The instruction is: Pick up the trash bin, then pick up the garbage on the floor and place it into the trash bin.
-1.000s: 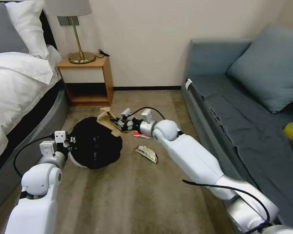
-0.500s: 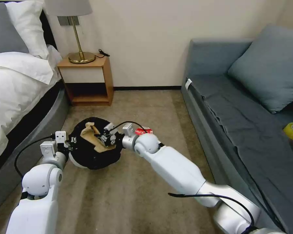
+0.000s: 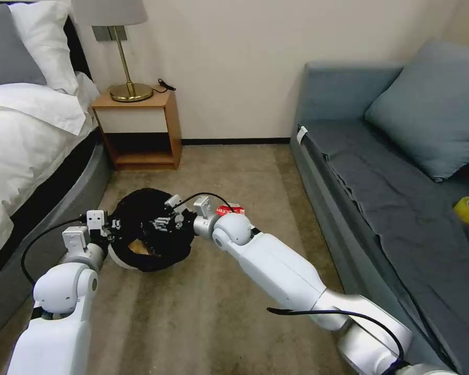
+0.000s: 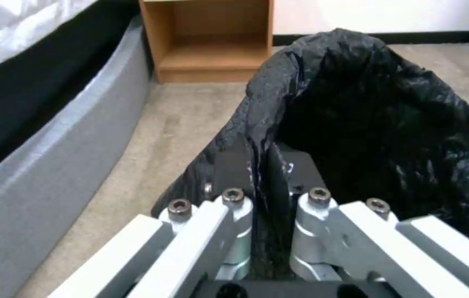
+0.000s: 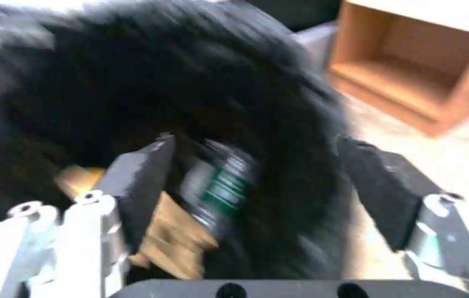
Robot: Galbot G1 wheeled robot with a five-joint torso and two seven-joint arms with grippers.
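**Head view: paper wad in the bin, right gripper open over it**

Head view: left gripper holds the trash bin by its rim, on the bed side, between bed and sofa. Left wrist view: fingers clamped together on the bag-covered rim, black liner bunched between them.

Right gripper sits over the bin mouth, jaws apart, nothing held. Right wrist view: fingers spread wide; below them inside the liner lie the tan paper wad and a clear green-labelled bottle. Wad also shows in the bin in head view.

Red-white snack packet lies on the floor just behind the right wrist, towards the sofa side. Yellow-dark wrapper: cannot find it, likely hidden by the right arm.

Handling, as a judgement: packet is light, thin, crinkly and probably slick, lying flat on carpet; pinch across a raised edge or short end rather than pressing on the flat face. Bin is light, but the liner is soft and slippery, so the rim grip could creep.
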